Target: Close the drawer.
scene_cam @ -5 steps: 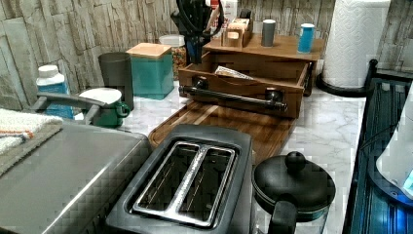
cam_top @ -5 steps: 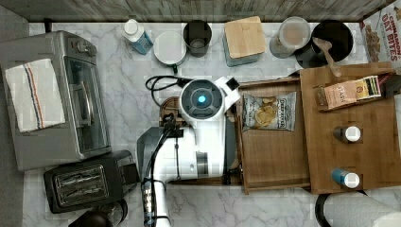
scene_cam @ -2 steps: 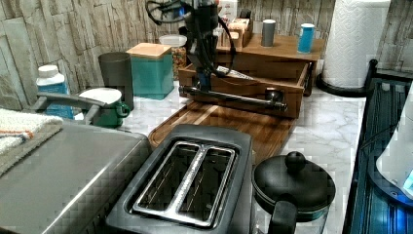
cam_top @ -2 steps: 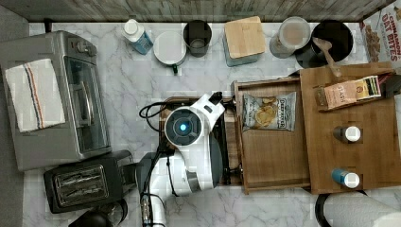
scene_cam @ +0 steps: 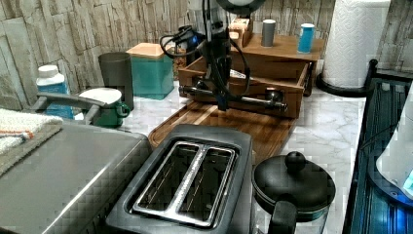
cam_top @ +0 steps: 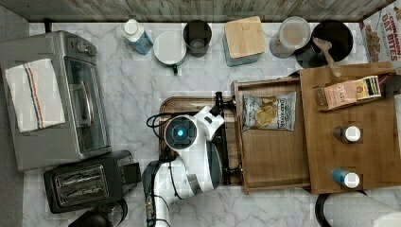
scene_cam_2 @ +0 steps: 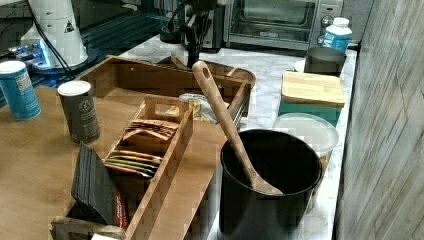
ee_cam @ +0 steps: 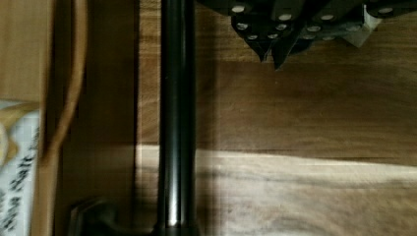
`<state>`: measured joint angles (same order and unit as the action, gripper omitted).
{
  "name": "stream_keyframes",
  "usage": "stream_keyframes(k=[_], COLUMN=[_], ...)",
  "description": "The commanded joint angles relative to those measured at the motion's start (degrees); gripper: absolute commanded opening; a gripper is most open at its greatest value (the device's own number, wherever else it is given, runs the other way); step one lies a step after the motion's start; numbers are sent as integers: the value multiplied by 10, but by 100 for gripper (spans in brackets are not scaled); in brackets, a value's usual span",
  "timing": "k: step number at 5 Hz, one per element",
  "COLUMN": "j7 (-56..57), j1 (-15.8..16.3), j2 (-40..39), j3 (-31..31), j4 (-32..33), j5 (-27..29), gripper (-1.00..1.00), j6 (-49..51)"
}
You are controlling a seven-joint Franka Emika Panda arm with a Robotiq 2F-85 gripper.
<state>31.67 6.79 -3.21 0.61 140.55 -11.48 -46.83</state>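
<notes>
The light-brown drawer point(cam_top: 274, 156) stands pulled out from under the wooden cabinet top point(cam_top: 373, 156), with a bag of chips point(cam_top: 267, 111) lying in it. Its dark bar handle point(cam_top: 226, 137) faces the top view's left. In the left view my gripper point(scene_cam: 221, 105) points straight down just in front of the handle point(scene_cam: 248, 100), a little apart from it. The wrist view shows the fingertips point(ee_cam: 265, 46) shut together with nothing between them, beside the black handle bar point(ee_cam: 177, 118). In the top view my arm point(cam_top: 182, 132) covers the gripper.
A darker round-cornered wooden tray point(cam_top: 189, 106) lies under the gripper. A toaster point(cam_top: 90, 182) and toaster oven point(cam_top: 56, 113) stand at the top view's left. Mug point(cam_top: 170, 47), cup point(cam_top: 197, 35) and teal canister point(cam_top: 243, 40) line the back. A black pot point(scene_cam: 292, 185) sits near the toaster.
My arm has drawn back from over the drawer's front toward the top view's left and dropped lower in front of the handle. The drawer has not visibly moved.
</notes>
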Motion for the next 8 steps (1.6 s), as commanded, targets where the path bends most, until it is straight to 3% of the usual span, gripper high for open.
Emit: stream_keyframes(k=[1,5,6,7,8], j7=[21,192,238,247,277], j1=[-9,-61,-83,-99,-130], j2=[9,8,5,19,19], j3=[-11,-90,-108,-139,-153], j4=[6,-25,-33,-30,-33], j5=[-47,-42,-31,-66,-61], gripper=[-100,-100,-100,-100,-100], j6=[-20,-48,-62,-88,-117])
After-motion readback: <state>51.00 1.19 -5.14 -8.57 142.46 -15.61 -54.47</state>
